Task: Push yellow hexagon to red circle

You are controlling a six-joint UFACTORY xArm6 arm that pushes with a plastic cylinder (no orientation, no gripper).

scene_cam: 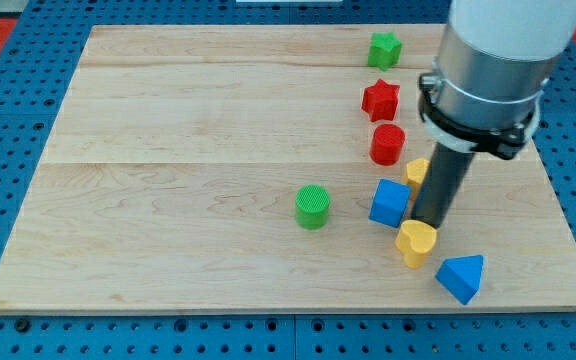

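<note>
Yellow hexagon (417, 171) sits toward the view's right on the wooden board (198, 120), mostly hidden behind the dark rod, with only its left part showing. Red circle (388, 144) lies just above and to the left of it, close but apparently not touching. My tip (429, 226) rests just below the hexagon, between the blue cube (390, 203) on its left and the yellow heart (416, 242) right beneath it. The arm carries no jaws, only the rod. Farther out stand a red star (380, 99), a green star-like block (385, 49), a green cylinder (312, 207) and a blue triangle (462, 277).
</note>
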